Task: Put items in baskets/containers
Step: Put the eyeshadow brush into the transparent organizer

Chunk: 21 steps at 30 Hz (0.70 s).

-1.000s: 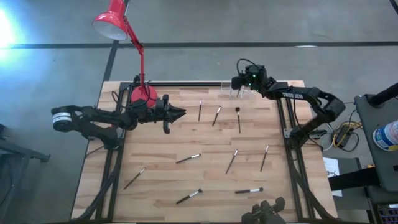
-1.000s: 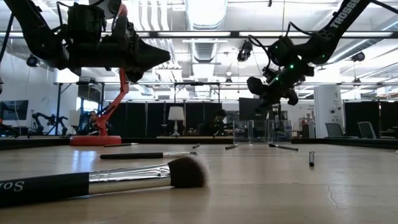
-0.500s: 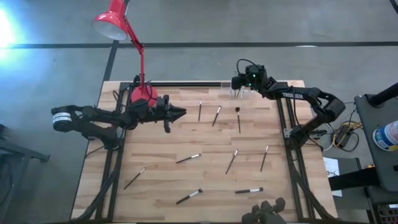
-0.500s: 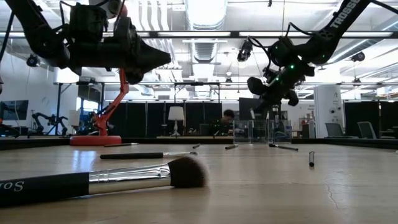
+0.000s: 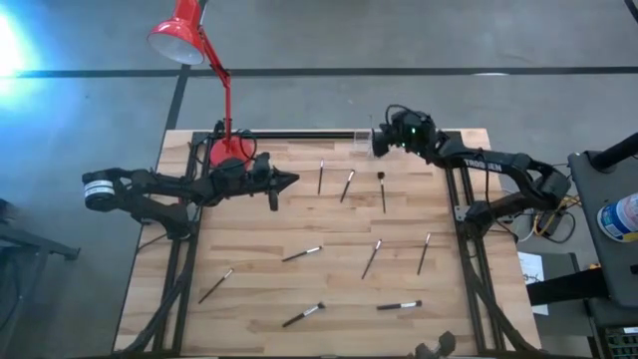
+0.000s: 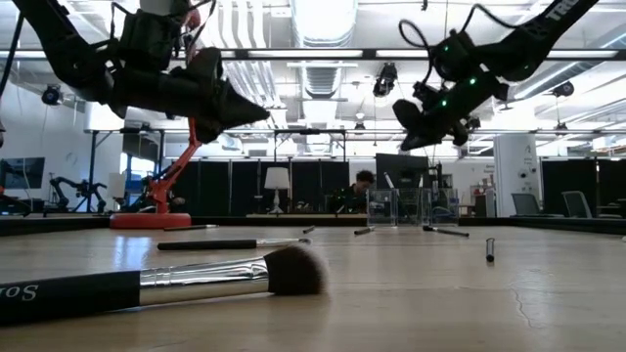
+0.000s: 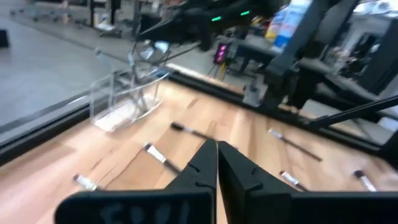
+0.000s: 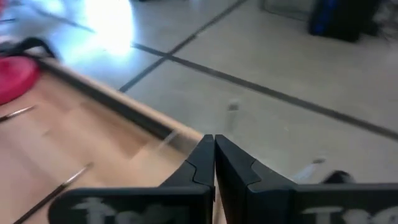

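The wooden worktop carries a red desk lamp at its far left corner. The left arm reaches across from the worktop's left side, raised above the wood just past the lamp's base; its fingers are pressed together, empty, aimed at the nearest makeup brushes, which lie scattered ahead of and beside them. The right arm stretches along the far edge, its fingers also together and empty, hovering just beside the clear organiser.

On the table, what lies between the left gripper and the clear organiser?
In the high view, two makeup brushes lie on the wood between the shut left gripper and the clear organiser, which sits at the far edge.
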Available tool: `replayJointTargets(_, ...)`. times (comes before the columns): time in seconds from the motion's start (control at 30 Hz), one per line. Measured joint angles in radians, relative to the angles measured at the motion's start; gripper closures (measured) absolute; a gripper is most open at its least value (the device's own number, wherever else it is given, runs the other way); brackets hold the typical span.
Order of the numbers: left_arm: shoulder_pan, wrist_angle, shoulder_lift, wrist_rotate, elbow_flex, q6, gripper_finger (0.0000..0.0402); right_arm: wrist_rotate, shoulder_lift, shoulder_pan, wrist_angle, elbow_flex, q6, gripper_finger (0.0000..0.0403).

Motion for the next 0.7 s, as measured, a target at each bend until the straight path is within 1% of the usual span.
replayJointTargets(0.13, 0.005, -0.103, 0.0, -0.02, 0.0, -0.016, 0.04, 0.004, -0.035, 0.092, 0.078, -0.075, -0.006, 0.0394)
replayJointTargets(0.2, 0.007, -0.174, 0.0, -0.05, 0.002, -0.024, 0.0401, 0.006, -0.047, 0.137, 0.122, -0.112, -0.006, 0.0394)
replayJointTargets(0.37, 0.031, -0.463, 0.004, -0.112, 0.073, -0.036, 0.0401, 0.007, -0.065, 0.233, 0.241, -0.18, -0.011, 0.0394)
replayJointTargets(0.47, 0.054, -0.617, 0.017, -0.124, 0.124, 0.003, 0.0401, 0.007, -0.066, 0.258, 0.289, -0.194, -0.049, 0.0394)
replayJointTargets(0.6, 0.103, -0.75, 0.056, -0.128, 0.187, 0.04, 0.0401, 0.008, -0.074, 0.261, 0.291, -0.186, -0.062, 0.0394)
replayJointTargets(0.7, 0.131, -0.828, 0.104, -0.182, 0.239, 0.038, 0.0389, 0.007, -0.074, 0.261, 0.289, -0.179, -0.063, 0.0394)
